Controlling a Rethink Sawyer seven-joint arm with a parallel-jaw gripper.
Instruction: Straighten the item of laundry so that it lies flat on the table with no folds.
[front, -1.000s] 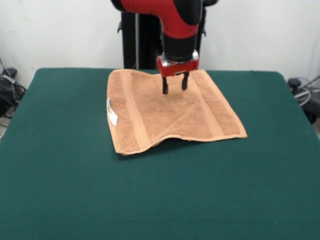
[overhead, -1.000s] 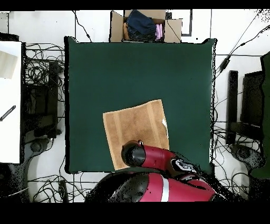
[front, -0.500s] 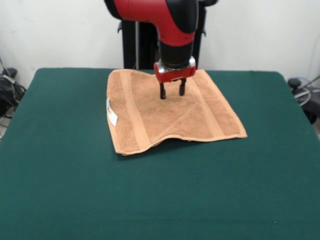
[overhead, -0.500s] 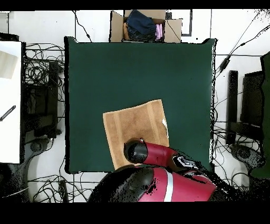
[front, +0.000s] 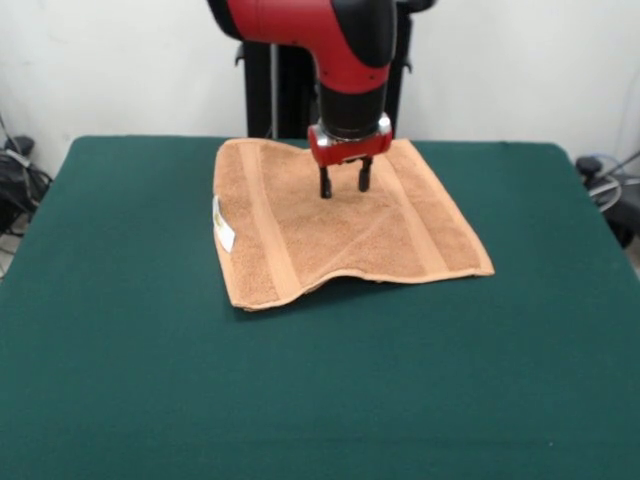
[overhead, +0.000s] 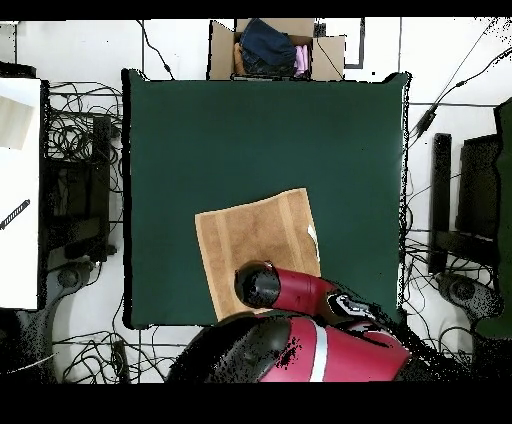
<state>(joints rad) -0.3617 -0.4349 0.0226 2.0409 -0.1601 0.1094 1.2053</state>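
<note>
dark green felt covers the table (front: 120, 380). the tan terry hand towel (front: 330, 235) lies toward its pedestal side, its front edge buckled up. the gripper (front: 342, 186) hangs over the towel's far part, fingers apart, holding nothing.

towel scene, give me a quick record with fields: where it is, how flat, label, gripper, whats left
towel: tan, spread on the robot's side of the table
flatness: mostly flat; near edge humps up in the middle, a diagonal crease crosses the centre
label: white, on the towel's left edge in the front view
gripper: open, above the towel's far part, holding nothing
arm: covers the towel's robot-side edge in the overhead view
left to do: smooth the hump and crease
</note>
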